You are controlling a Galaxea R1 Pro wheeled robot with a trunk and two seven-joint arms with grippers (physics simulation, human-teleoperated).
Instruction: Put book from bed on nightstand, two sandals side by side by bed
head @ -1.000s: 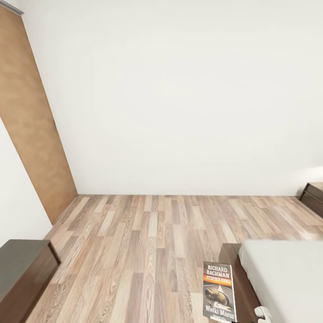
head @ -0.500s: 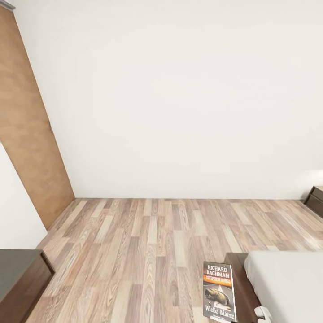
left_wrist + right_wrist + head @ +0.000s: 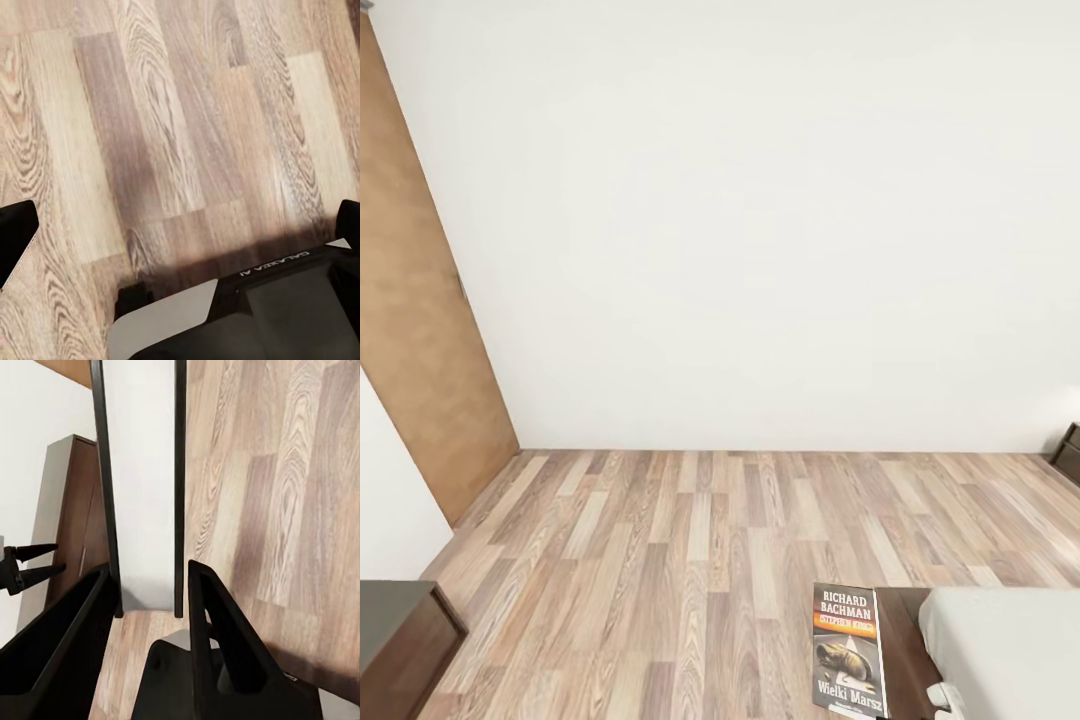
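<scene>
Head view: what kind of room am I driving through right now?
Probably a bedroom: a bed with a bare grey mattress on a dark wood frame sits at lower right, a wood-plank floor runs to a plain white wall, and the book is upright beside the bed.

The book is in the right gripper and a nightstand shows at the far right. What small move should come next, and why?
Probably keep driving the base straight forward. The book stands upright, clamped between the right gripper's jaws, while the nightstand sits cut off at the head view's right edge, past the bed, so the base needs to get past the bed before turning to it.
</scene>
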